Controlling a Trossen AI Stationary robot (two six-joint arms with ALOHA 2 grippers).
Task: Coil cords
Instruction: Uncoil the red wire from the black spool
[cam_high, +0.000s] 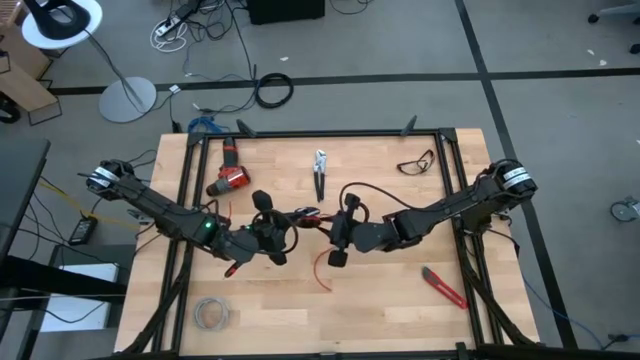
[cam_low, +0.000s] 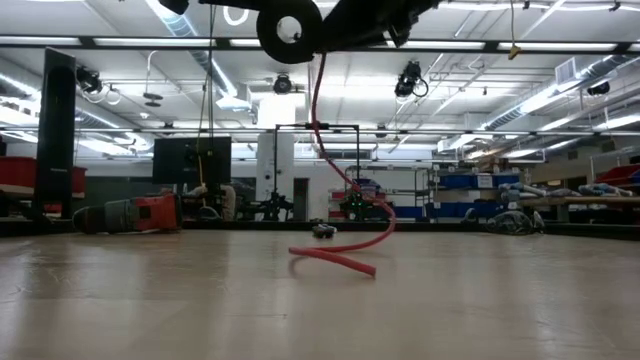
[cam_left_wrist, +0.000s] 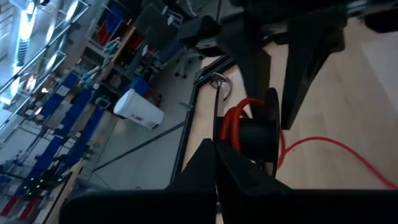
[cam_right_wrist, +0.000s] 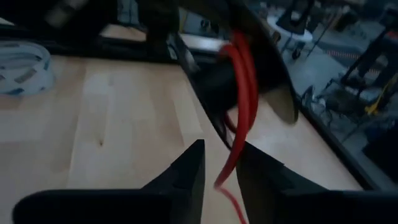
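Both arms meet near the middle of the high view. The left gripper (cam_high: 262, 237) comes in from the left edge and holds a black spool (cam_left_wrist: 258, 134) up off the table (cam_high: 380, 310); its fingers (cam_left_wrist: 205, 168) are pressed together, and it appears to be gripping the spool's flange, though the contact is partly hidden in its wrist view. The right gripper (cam_high: 335, 245) reaches in from the right, just beside the spool.

The red wire (cam_low: 345, 235) has a few turns on the spool hub, seen centre frame in the left wrist view. The rest hangs from the spool at the top of the low view, drops in a loose curve and ends in a flat bend lying on the table at centre. In the right wrist view the strand (cam_right_wrist: 236, 149) runs between the right gripper's fingers (cam_right_wrist: 186, 171). They stand a little apart, with the wire in the gap, and no firm pinch shows.

Risks from here, as I judge them:
- With the right fingers this loose, the thin wire could slip out sideways, and the next wrap would go on slack.
- Slack turns may ride over the flange and unwind off the hub.
- The free tail on the table could drag or snag as it is pulled up, and tug the coil loose.
- The two grippers work close together and could knock each other.

Red drill (cam_high: 231, 178), pliers (cam_high: 320, 172), safety glasses (cam_high: 416, 162), grey wire bundle (cam_high: 212, 314) and red cutter (cam_high: 445, 288) lie well clear.
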